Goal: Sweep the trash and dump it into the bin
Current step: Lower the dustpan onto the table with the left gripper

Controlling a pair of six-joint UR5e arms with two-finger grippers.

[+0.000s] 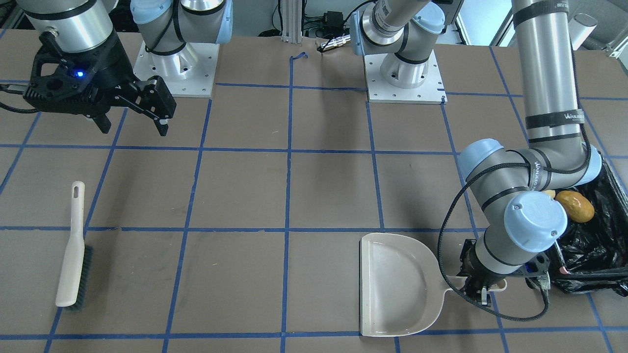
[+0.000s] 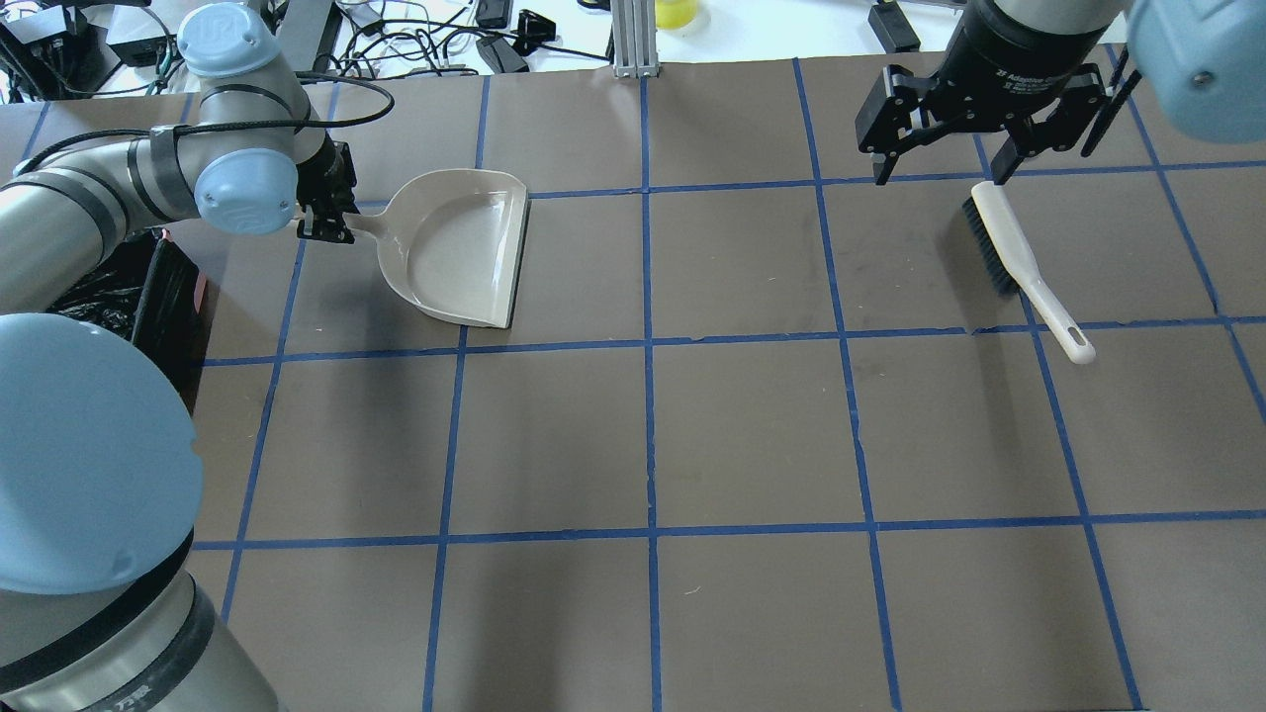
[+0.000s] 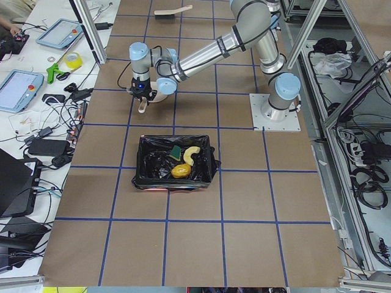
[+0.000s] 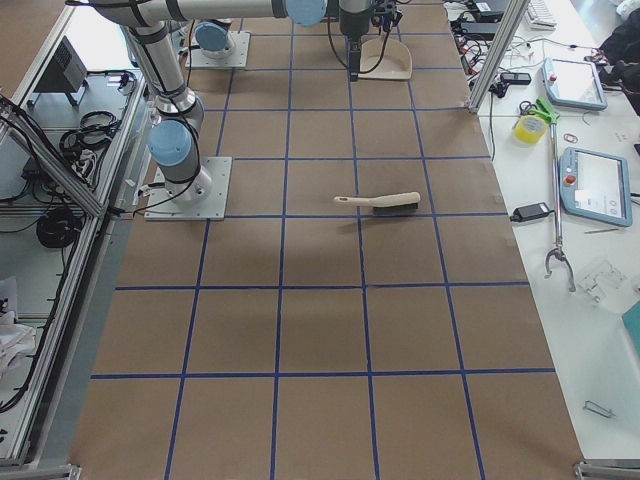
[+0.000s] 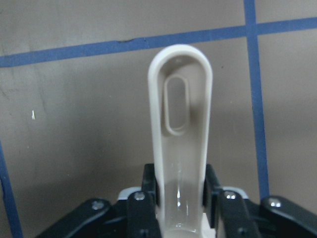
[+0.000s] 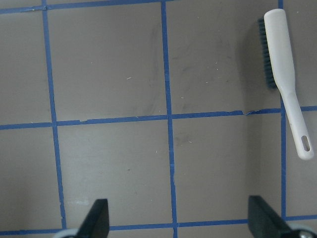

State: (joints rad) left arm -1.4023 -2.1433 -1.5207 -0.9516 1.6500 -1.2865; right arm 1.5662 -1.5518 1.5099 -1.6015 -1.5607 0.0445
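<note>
My left gripper [image 1: 482, 292] has jaws clamped on the dustpan [image 1: 397, 284] handle; right gripper [image 2: 940, 173] hangs, jaws wide, over the bench [image 2: 752, 425]; trash [image 3: 180, 171] in bin [image 3: 153, 166].

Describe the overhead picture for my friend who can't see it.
The left gripper holds the handle of an empty beige dustpan lying flat on the brown table. On the other side, the open right gripper hangs near a white brush.
</note>
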